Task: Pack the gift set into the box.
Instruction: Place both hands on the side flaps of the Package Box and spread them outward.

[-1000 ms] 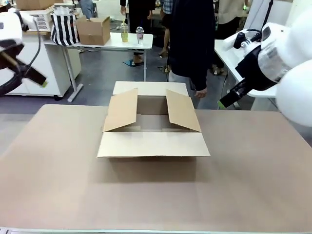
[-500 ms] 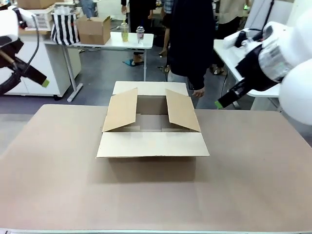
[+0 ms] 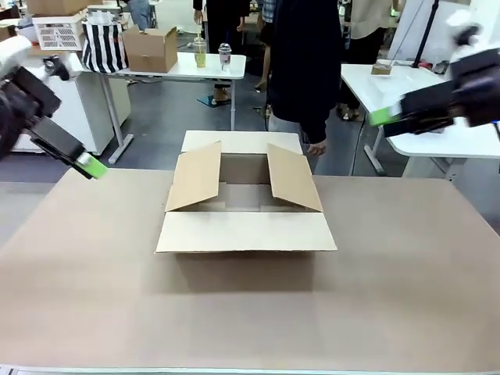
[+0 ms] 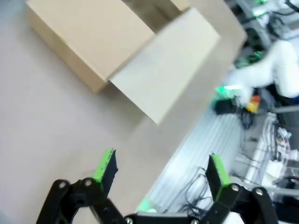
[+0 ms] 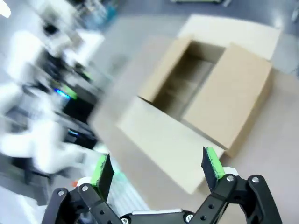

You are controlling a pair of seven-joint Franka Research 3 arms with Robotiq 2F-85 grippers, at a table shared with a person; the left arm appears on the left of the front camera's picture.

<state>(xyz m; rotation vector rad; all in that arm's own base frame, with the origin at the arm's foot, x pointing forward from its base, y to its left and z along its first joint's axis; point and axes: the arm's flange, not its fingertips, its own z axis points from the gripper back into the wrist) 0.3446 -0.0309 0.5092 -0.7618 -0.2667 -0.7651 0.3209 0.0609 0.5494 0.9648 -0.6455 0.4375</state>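
Observation:
The box [image 3: 246, 207] is a wide, shallow brown carton in the middle of the table, its front and back flaps spread open, its two side flaps leaning inward over the opening and its inside bare. It also lies in the left wrist view [image 4: 107, 42] and the right wrist view [image 5: 210, 93]. My left gripper [image 3: 87, 162] hangs over the table's far left corner, well clear of the box; its own view shows it open [image 4: 161, 168] with nothing between the fingers. My right gripper [image 3: 391, 117] is raised at the far right, pointing left, and is open and empty [image 5: 156, 167]. The gift set is out of view.
A person in a dark top [image 3: 305, 62] stands just behind the box, one hand [image 3: 319, 148] hanging near its far right corner. Behind are white tables, one carrying a small carton [image 3: 148, 48] and a striped bag [image 3: 103, 45]. Bare tabletop [image 3: 250, 312] stretches before the box.
My left gripper has swung down and right toward the table's far left corner. The right arm has pulled up and back, its gripper now higher and pointing left. The box has not moved.

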